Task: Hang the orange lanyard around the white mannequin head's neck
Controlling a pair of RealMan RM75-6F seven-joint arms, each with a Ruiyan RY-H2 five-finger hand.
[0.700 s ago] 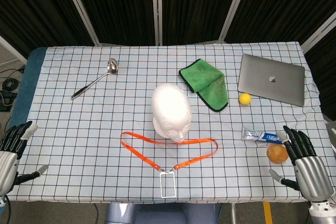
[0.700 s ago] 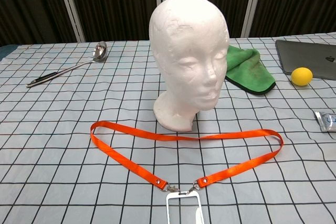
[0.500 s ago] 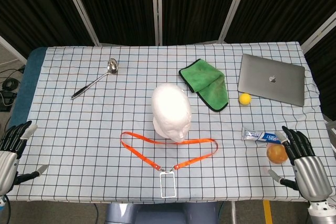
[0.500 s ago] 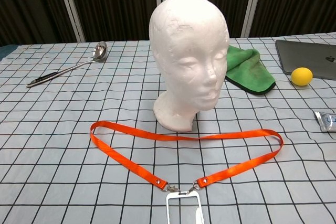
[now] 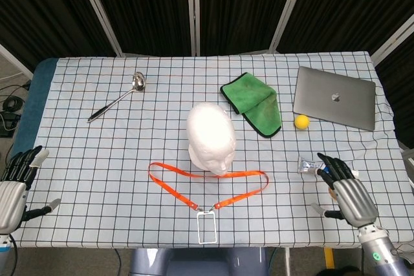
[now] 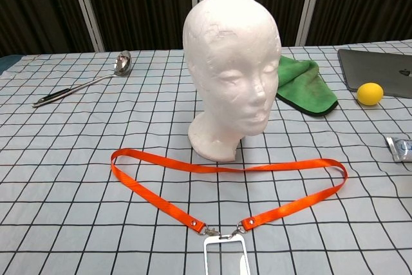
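The white mannequin head (image 5: 211,136) (image 6: 230,76) stands upright mid-table. The orange lanyard (image 5: 206,187) (image 6: 192,223) lies flat in a loop on the cloth just in front of its base, with a clear badge holder (image 5: 206,227) (image 6: 224,255) at the near end. My left hand (image 5: 16,187) hovers at the table's near left corner, fingers apart and empty. My right hand (image 5: 346,190) hovers at the near right, fingers spread, holding nothing, well to the right of the lanyard. Neither hand shows in the chest view.
A ladle (image 5: 119,97) lies at the back left. A green cloth (image 5: 253,103), a yellow ball (image 5: 301,121) and a closed laptop (image 5: 335,97) sit at the back right. A toothpaste tube (image 5: 308,165) lies just beyond my right hand.
My right hand has moved left and inward over the table, now covering the orange ball seen earlier. The left hand has barely shifted. The lanyard and head have not moved.
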